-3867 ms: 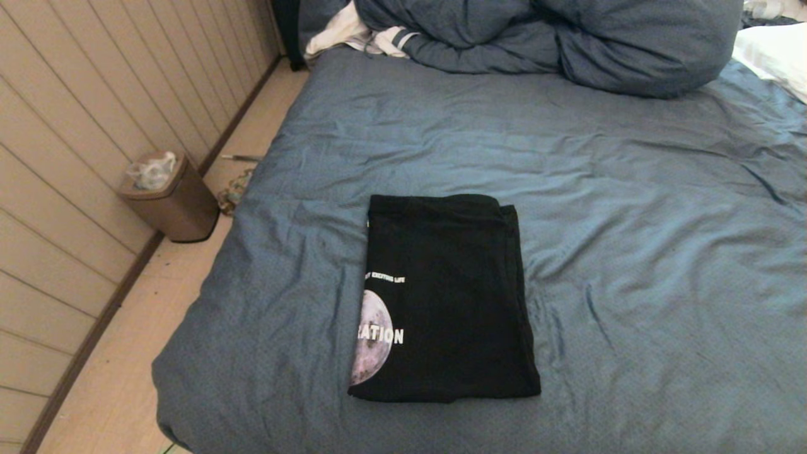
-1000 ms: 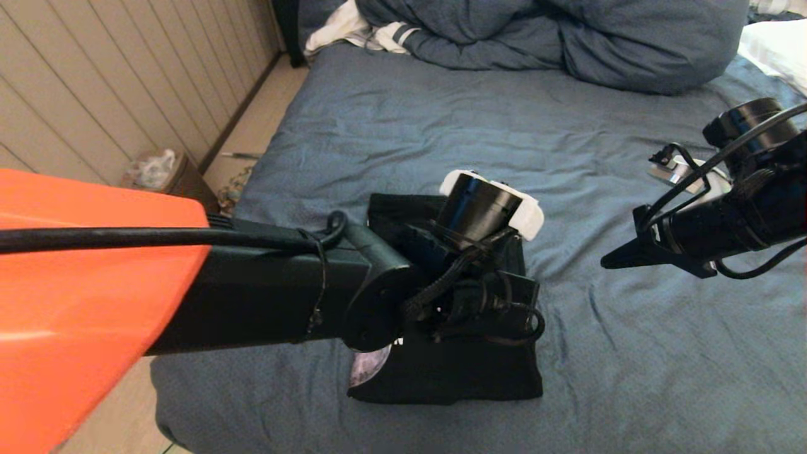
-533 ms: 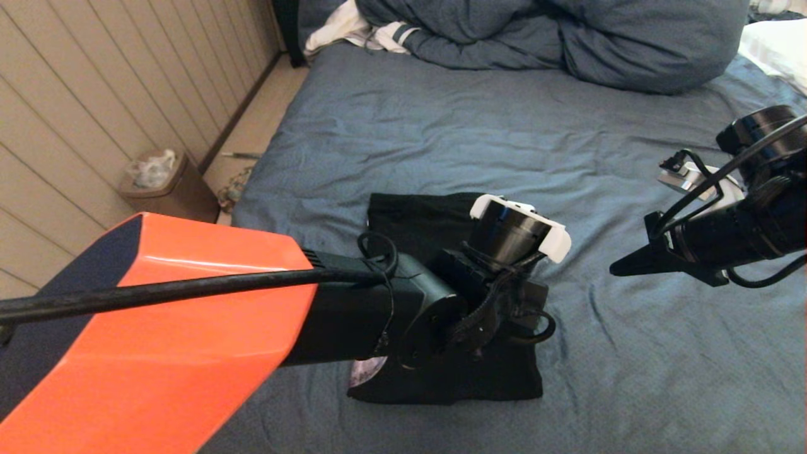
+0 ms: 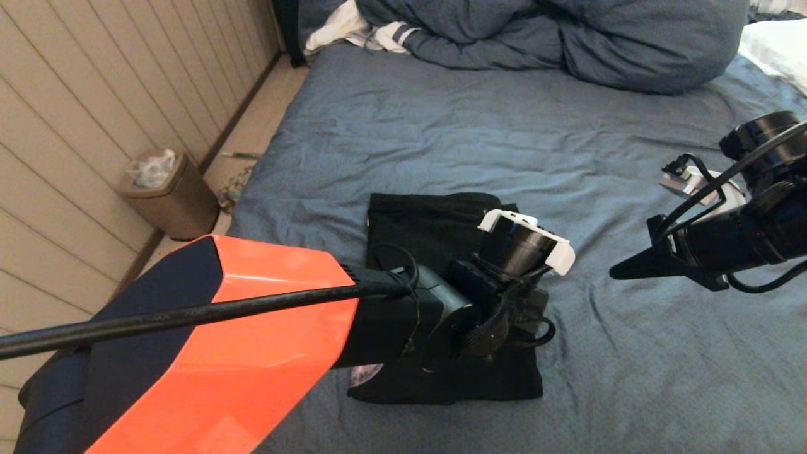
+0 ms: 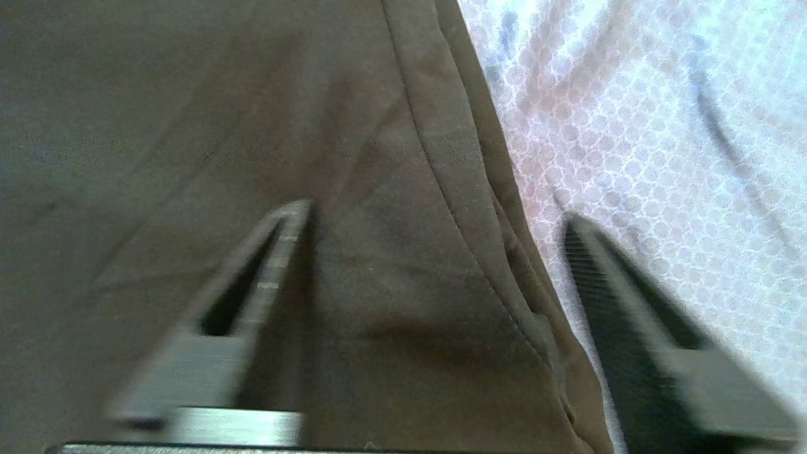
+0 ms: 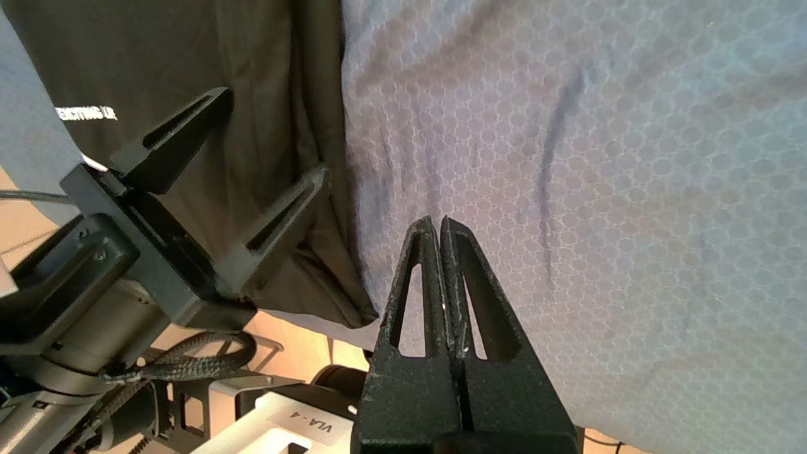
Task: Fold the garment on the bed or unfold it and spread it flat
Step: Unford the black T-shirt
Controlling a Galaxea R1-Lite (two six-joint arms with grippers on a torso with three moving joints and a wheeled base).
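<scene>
The garment (image 4: 429, 233), a black T-shirt, lies folded in a rectangle on the near part of the bed (image 4: 630, 157), with a sliver of its moon print showing under my left arm. My left gripper (image 5: 435, 221) is open and low over the shirt's (image 5: 189, 94) right edge. One finger is over the black cloth and the other over the sheet. The right wrist view shows that left gripper (image 6: 271, 132) spread above the shirt (image 6: 145, 50). My right gripper (image 4: 615, 274) hangs shut and empty above bare sheet to the right of the shirt, and its closed tips (image 6: 438, 221) show over the sheet.
A bulky blue duvet (image 4: 567, 38) and white striped clothing (image 4: 353, 31) lie at the head of the bed, with a white pillow (image 4: 775, 50) at the far right. A brown bin (image 4: 170, 195) stands on the floor by the panelled wall, left of the bed.
Both arms have come into view since the first frame. My left arm has swung right and down over the shirt's right edge. My right gripper has drifted slightly right and stayed shut.
</scene>
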